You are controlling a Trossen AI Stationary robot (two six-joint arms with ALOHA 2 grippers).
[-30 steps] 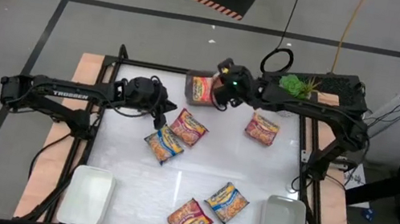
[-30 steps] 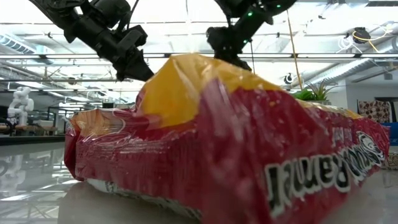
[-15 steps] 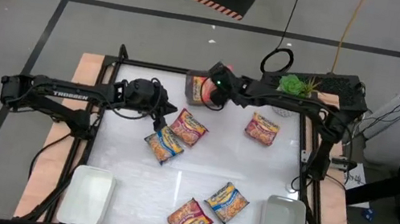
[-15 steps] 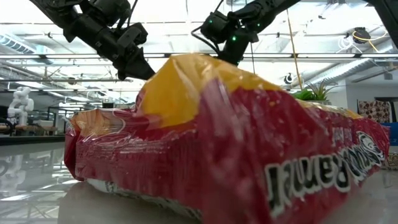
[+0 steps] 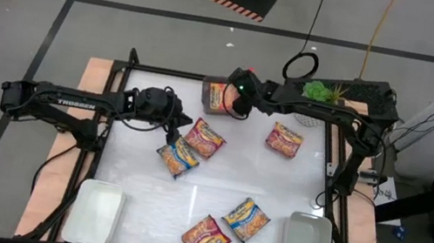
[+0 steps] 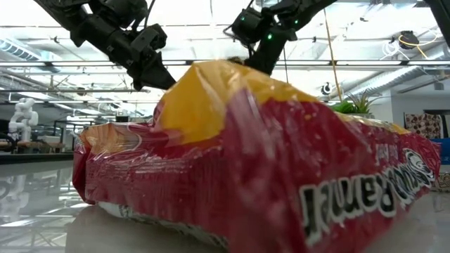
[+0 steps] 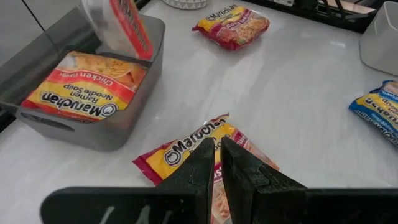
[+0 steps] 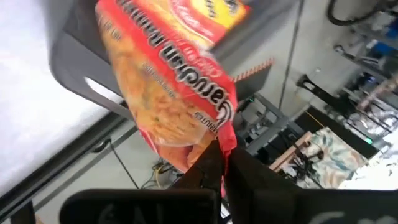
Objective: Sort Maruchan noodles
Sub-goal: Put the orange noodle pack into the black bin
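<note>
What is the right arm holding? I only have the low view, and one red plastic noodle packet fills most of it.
Observer: The right arm has its jaws shut on the edge of a red rectangular plastic Maruchan packet, which hangs over the grey plastic bin at the table's far edge.
Operator: Anything in that bin?
Observer: Yes, an orange-and-yellow chicken-flavour packet lies flat inside it.
Operator: And the left arm?
Observer: The left arm has its jaws shut with nothing in them, over another red packet lying on the white tabletop; I cannot tell whether they touch it.
</note>
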